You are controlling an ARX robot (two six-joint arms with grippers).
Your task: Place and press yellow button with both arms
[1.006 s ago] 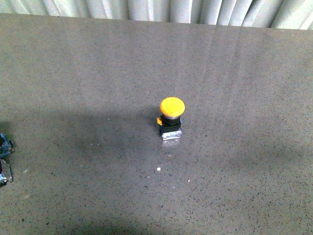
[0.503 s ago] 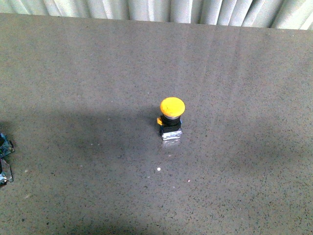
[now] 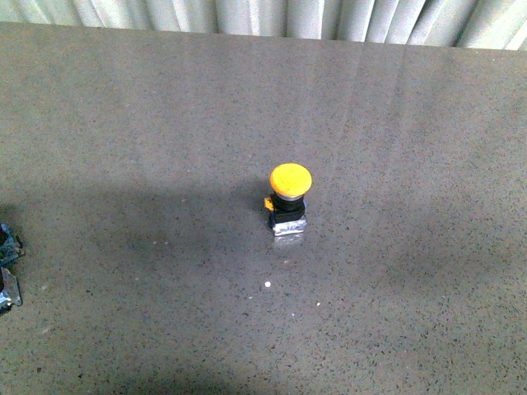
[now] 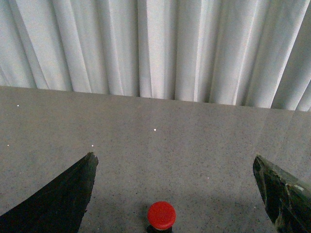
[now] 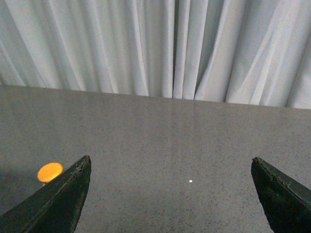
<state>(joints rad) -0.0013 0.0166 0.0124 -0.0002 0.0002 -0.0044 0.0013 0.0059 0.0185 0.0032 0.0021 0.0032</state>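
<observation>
The yellow button (image 3: 289, 197) stands upright on the grey table (image 3: 132, 123) near its middle, with its yellow-orange cap up, a black collar and a silver base. In the right wrist view its cap (image 5: 50, 172) shows beside one finger (image 5: 58, 204). My right gripper (image 5: 170, 159) is open and empty. My left gripper (image 4: 174, 156) is open and empty over the table. A round cap that looks red (image 4: 161, 215) sits between its fingers, close to the camera. I cannot tell if it is the same button.
A white pleated curtain (image 3: 329, 16) hangs behind the table's far edge. A dark bluish part (image 3: 6, 267) juts in at the left edge of the front view, perhaps the left arm. Small white specks (image 3: 268, 285) lie on the table.
</observation>
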